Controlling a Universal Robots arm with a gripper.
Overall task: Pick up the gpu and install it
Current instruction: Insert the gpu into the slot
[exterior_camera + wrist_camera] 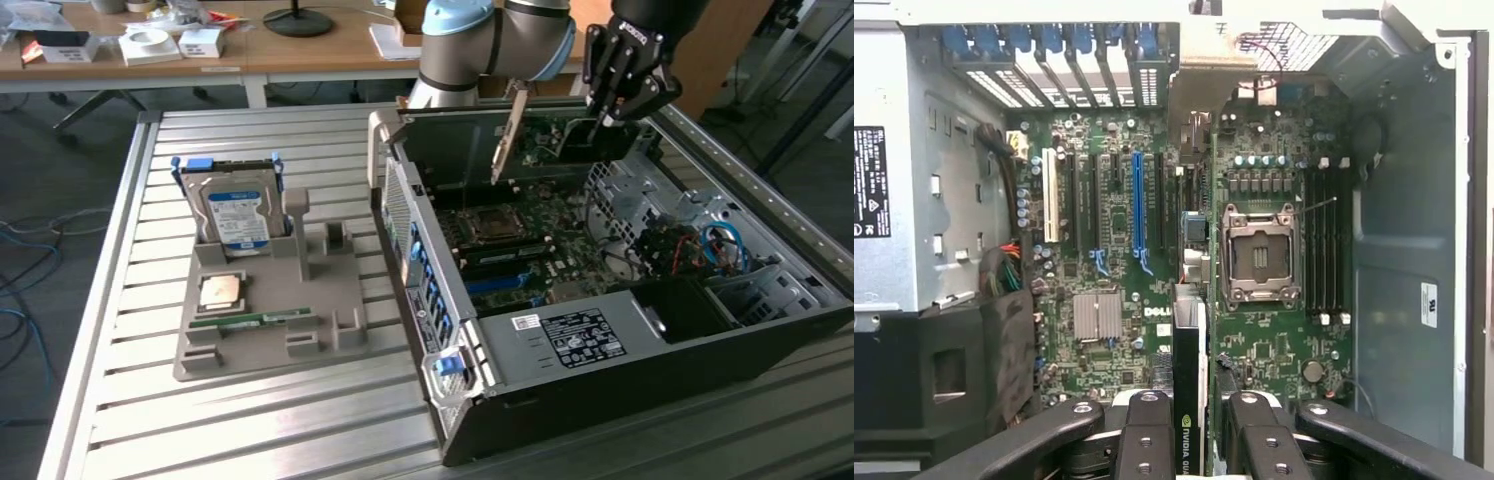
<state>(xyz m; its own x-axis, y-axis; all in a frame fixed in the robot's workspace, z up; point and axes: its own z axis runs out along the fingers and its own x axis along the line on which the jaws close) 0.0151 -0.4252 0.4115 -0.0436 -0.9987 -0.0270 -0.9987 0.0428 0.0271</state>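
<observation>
The gpu [574, 142] hangs on edge over the open computer case [561, 340], its pale bracket strip [507, 135] pointing down toward the case's rear wall. My gripper [617, 112] is shut on the card's upper edge. In the wrist view the gpu [1189, 340] appears edge-on between my gripper's [1199, 425] black fingers [1149, 435], with a green-lettered label facing the camera. It hovers above the motherboard [1254, 340], between the blue expansion slot [1137, 200] and the empty processor socket [1259, 255]. Whether it touches a slot I cannot tell.
A grey fixture tray [334, 320] on the slatted metal table holds an upright hard drive with a blue label [238, 215], a processor chip [220, 290] and a green memory stick [254, 320]. Cables and a drive cage [707, 250] fill the case's front end. A wooden desk stands behind.
</observation>
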